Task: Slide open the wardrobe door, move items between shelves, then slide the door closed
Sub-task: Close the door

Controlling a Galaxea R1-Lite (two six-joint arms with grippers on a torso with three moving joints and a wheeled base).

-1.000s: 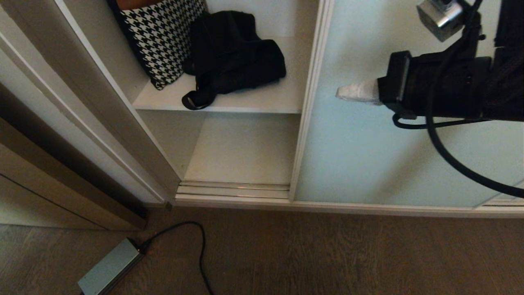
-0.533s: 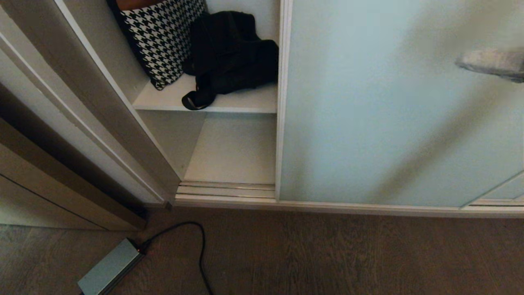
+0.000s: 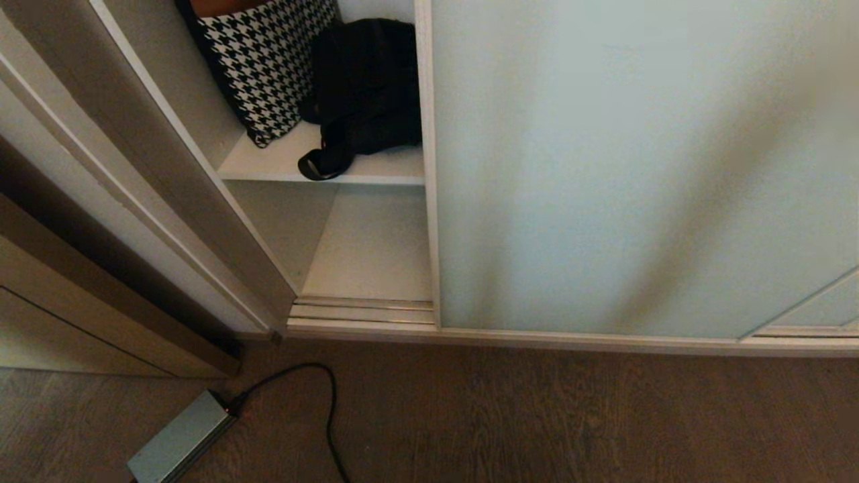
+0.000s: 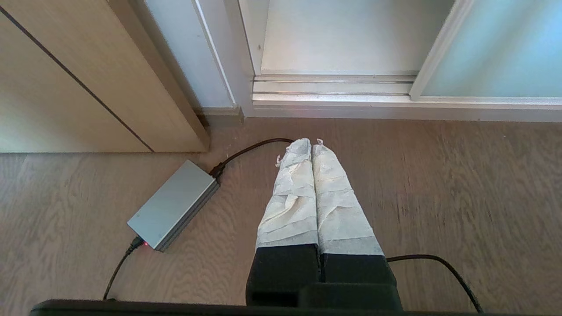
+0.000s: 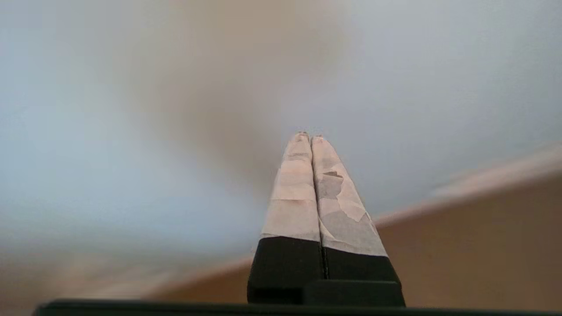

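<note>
Upper left of the head view, the houndstooth cushion point(image 3: 268, 60) and black bag point(image 3: 366, 94) share the upper shelf point(image 3: 282, 161); the sliding wardrobe door point(image 3: 604, 168) fills the right, part-closed. Both the left gripper point(image 4: 311, 142) and right gripper point(image 5: 309, 137) are pressed together. Finishing probably needs a steady push along the floor track point(image 3: 362, 310).

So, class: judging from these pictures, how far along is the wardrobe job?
Not done yet: cushion and black bag share the upper shelf; the lower shelf is bare. In hand: the sliding door is part closed, a gap remaining. The right tool is shut, off the door. Left: close that gap.
</note>
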